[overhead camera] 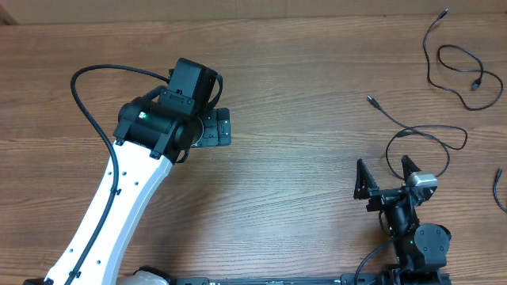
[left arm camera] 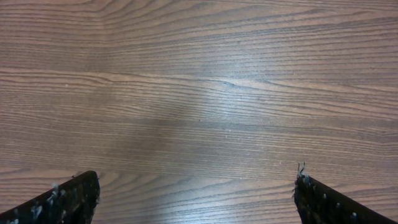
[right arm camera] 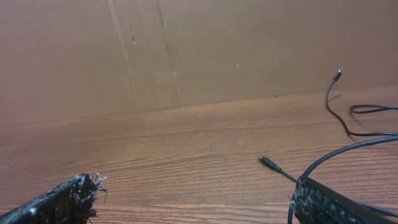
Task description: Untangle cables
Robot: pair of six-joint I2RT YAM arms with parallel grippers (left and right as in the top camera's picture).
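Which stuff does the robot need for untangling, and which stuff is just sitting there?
For the job:
- thin black cables
- left gripper, open
- right gripper, open

Just there:
- wooden table
- thick black cord on the left arm
- brown wall behind the table

Matt, finely grained wooden table [overhead camera: 301,206] — smooth, plastic-sheathed black cables [overhead camera: 428,127]
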